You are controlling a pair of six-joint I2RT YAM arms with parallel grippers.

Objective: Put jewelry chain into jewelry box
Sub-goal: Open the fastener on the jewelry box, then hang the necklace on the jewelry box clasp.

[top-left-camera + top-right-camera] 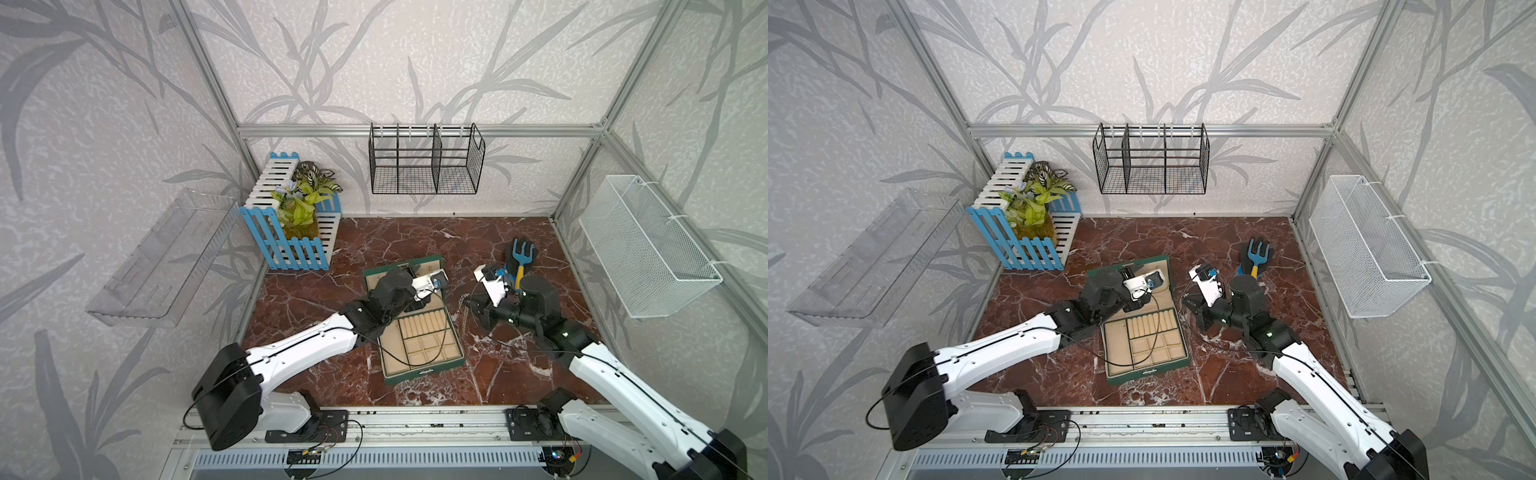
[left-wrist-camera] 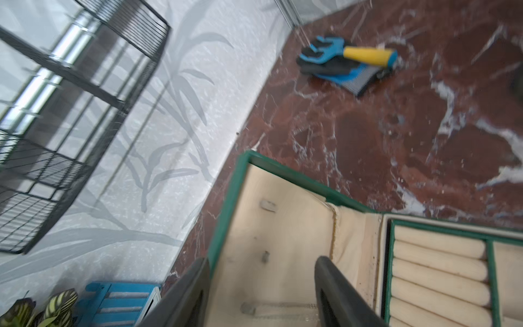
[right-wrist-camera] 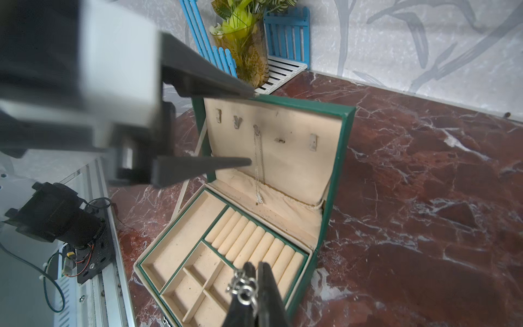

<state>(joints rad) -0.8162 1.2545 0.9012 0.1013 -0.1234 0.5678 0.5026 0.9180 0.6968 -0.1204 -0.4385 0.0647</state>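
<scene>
jewelry box (image 1: 424,368): open on the marbled tabletop (image 1: 415,241), lid upright, cream lining facing the arms.
jewelry chain (image 3: 243,288): pinched at one end in the right gripper; in both top views it dangles just beside the box's right wall, not in any compartment.
right gripper (image 3: 257,266): clenched on the chain, well above the tabletop and close to the box.
left gripper (image 2: 263,259): released, with jaws well apart in front of the lid's lining and nothing between them.
thin necklace (image 3: 259,164): hangs from a hook in the lid, its lower end on the lining's fold.
ring rolls (image 3: 254,243): one row at the back of the tray, next to the square compartments.
garden fork (image 2: 365,55): lies on a dark glove (image 2: 331,66) at the back right, well apart from the box.
</scene>
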